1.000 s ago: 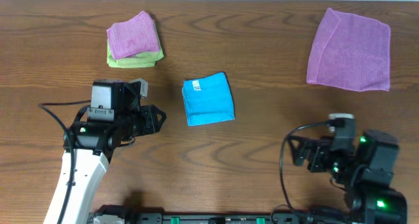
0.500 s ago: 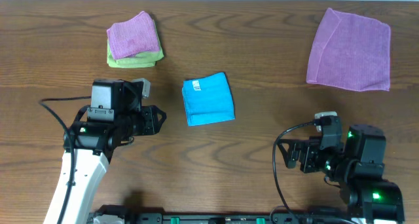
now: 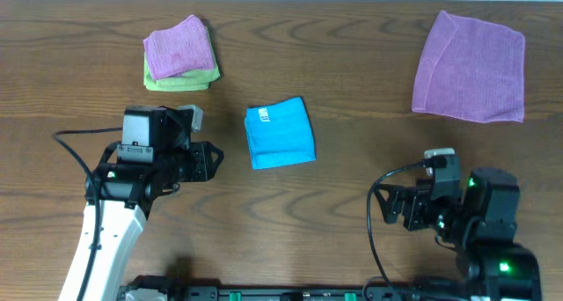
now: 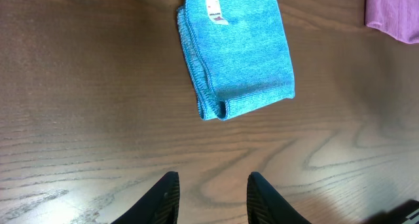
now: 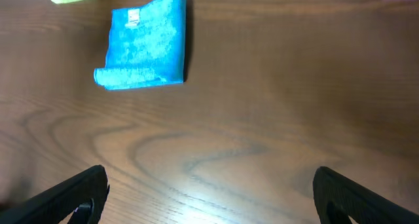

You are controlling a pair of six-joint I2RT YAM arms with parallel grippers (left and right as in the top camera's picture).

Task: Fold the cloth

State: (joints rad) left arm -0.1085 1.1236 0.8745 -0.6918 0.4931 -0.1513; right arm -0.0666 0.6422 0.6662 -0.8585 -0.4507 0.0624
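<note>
Near the middle of the brown wood-grain table [image 3: 352, 90], a bright sky-blue ribbed microfibre cloth [image 3: 280, 132], folded into a compact, slightly skewed rectangle and flat on the wood, with a small white label [image 3: 264, 116] on top near one corner. Layered fold edges plain in the left wrist view, along the left and near sides of the cloth [image 4: 239, 50]. Left gripper [image 3: 213, 157] on the robot's left side of the table, pointed towards the cloth, tips near its edge but apart from it. In the left wrist view, two black fingers [image 4: 167, 198] parted, only bare wood between them, gripping nothing. Cloth ahead of the tips and a little to the right, a strip of table in between. Right gripper [image 3: 390, 207] high above the near right of the table, well apart from the cloth. In the right wrist view, black fingers [image 5: 72, 198] spread wide at the two lower corners, nothing held. Cloth [image 5: 143, 50] far ahead there and off to the left. At the far left of the table, a small folded purple cloth [image 3: 179, 47] stacked on a folded green cloth [image 3: 171, 83]. At the far right, a larger purple cloth [image 3: 471, 68] laid loosely. Both well away from the sky-blue cloth and from either gripper.
</note>
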